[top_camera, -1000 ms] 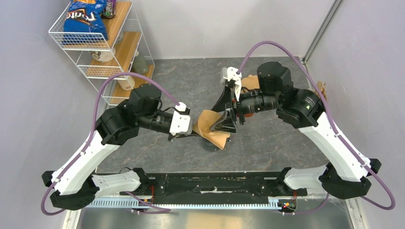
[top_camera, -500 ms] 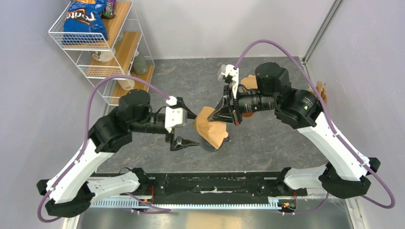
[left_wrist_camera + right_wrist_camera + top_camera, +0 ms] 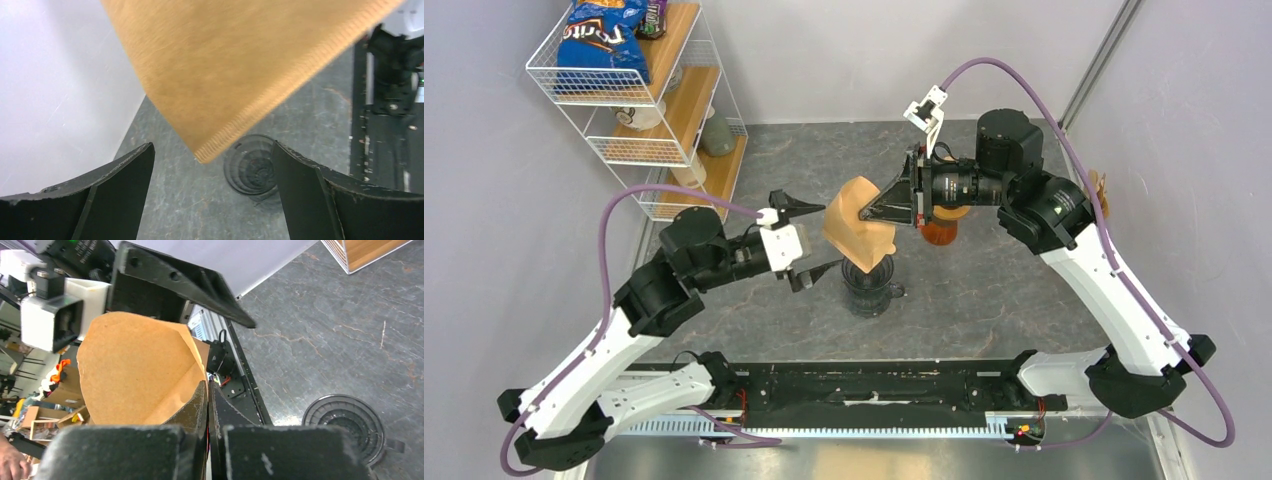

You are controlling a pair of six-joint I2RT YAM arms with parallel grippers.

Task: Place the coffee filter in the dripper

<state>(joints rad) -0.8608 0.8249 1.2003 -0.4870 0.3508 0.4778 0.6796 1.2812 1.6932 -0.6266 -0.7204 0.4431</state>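
Right gripper [image 3: 869, 212] pinches filter [image 3: 852, 228] above dripper [image 3: 869, 291] (left gripper [image 3: 812, 237] alongside).

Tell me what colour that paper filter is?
Light tan-brown, like kraft paper; the coffee filter shows best in the left wrist view.

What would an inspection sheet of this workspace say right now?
Surface: grey stone-patterned table.
Job's things: brown coffee filter held in the air above the black dripper, not in it.
Clutter: orange object behind the right gripper, partly hidden.
Grippers: right gripper shut on the filter; left gripper open, holding nothing.
Cables: purple cable looped over each arm, clear of the filter.
Surroundings: wire shelf with a Doritos bag, rear left.
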